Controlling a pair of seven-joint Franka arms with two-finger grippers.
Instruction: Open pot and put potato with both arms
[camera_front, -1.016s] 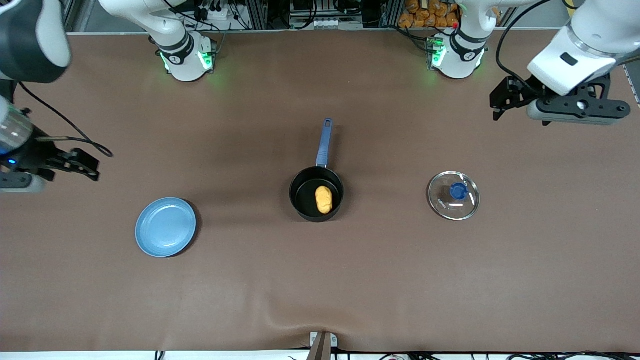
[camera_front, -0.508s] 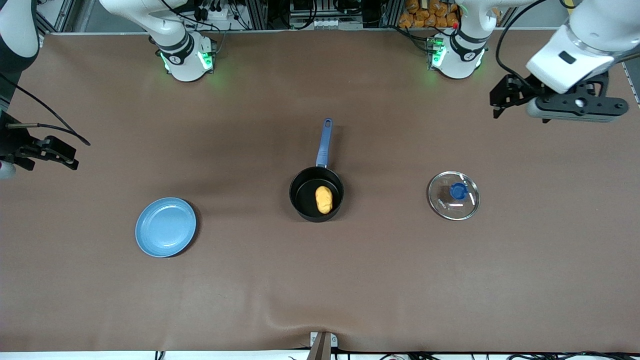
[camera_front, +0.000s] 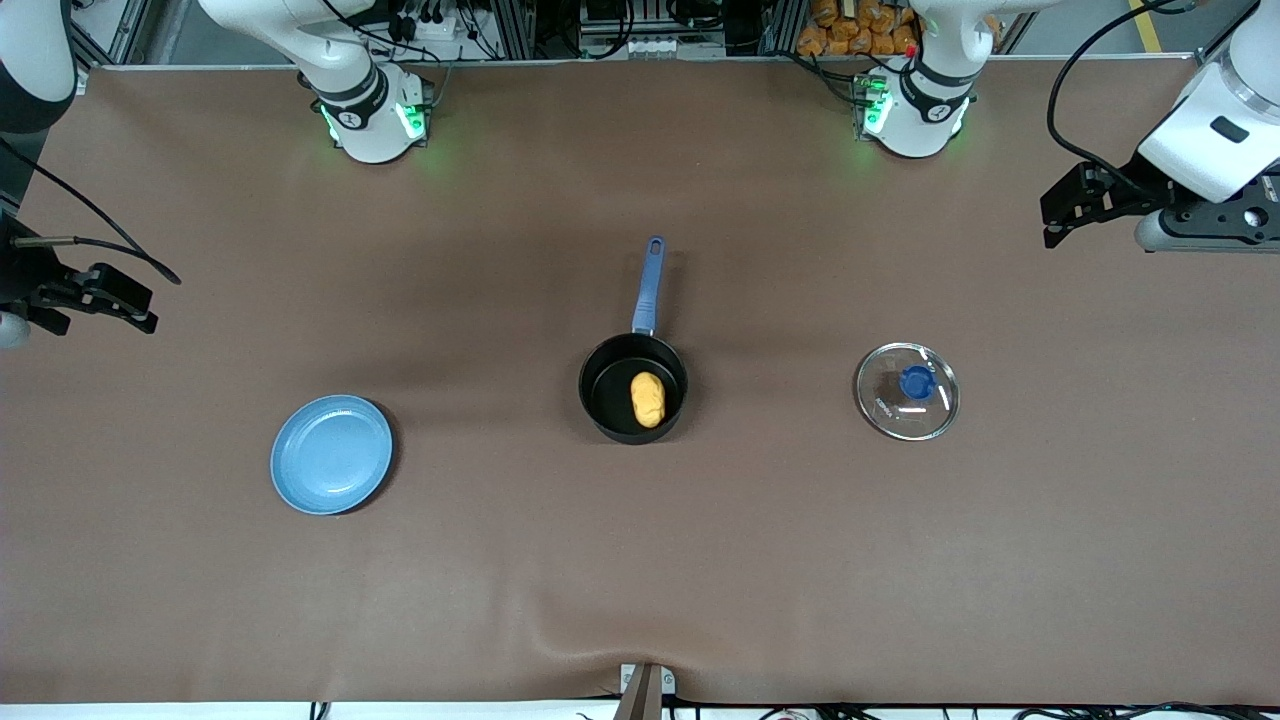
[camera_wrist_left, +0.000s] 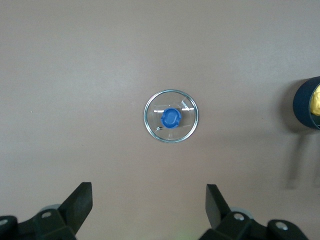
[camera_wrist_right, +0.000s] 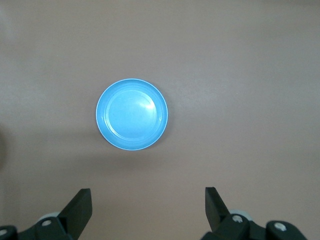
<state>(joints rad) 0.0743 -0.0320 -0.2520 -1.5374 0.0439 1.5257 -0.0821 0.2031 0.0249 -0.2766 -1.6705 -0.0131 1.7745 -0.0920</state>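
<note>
The black pot (camera_front: 600, 385) with its blue handle (camera_front: 649, 285) stands uncovered at the table's middle. The yellow-orange potato (camera_front: 647, 398) lies inside it. The glass lid (camera_front: 907, 391) with its blue knob lies flat on the table toward the left arm's end, apart from the pot. My left gripper (camera_front: 1058, 215) is open and empty, raised near the table's left-arm end. In the left wrist view the lid (camera_wrist_left: 171, 116) lies off from the gripper (camera_wrist_left: 147, 200), and the pot's edge (camera_wrist_left: 302, 102) shows. My right gripper (camera_front: 140, 305) is open and empty, raised at the right arm's end.
A light-blue plate (camera_front: 331, 454) lies empty toward the right arm's end, nearer the front camera than the pot. It also shows in the right wrist view (camera_wrist_right: 132, 114), off from the open right gripper (camera_wrist_right: 147, 200). A brown mat covers the table.
Both arms have drawn outward, each toward its own end of the table. The pot, potato, lid and plate have not moved.
</note>
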